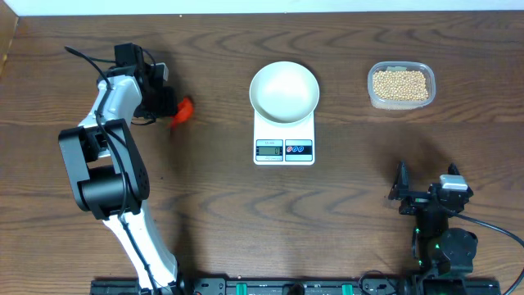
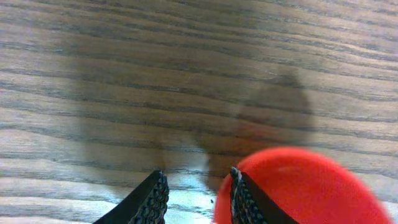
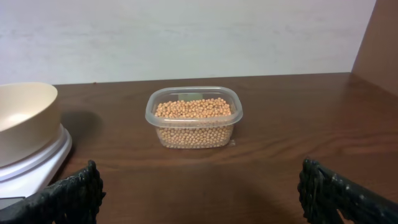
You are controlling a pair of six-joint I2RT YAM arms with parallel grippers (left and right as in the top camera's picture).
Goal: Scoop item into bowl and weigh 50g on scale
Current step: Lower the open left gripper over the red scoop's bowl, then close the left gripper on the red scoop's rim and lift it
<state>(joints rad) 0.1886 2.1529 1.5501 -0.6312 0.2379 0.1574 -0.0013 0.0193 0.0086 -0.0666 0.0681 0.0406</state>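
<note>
Beans [image 3: 194, 124]: small, round, tan-yellow, heaped in one clear tub [image 3: 152, 115] at the bench's [image 1: 213, 213] far right. One white bowl [image 1: 284, 90] sits on one scale [image 1: 284, 143], left of the tub. Right pincer [image 3: 200, 169] is wide open, facing the tub. Left pincer [image 2: 196, 186] is slightly parted, gripping nothing, with one red object [image 2: 298, 186] against a finger's outer side.

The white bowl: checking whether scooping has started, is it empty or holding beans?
Empty. In the overhead view the bowl is bare white inside, sitting on the scale; the beans lie in the clear tub.
</note>
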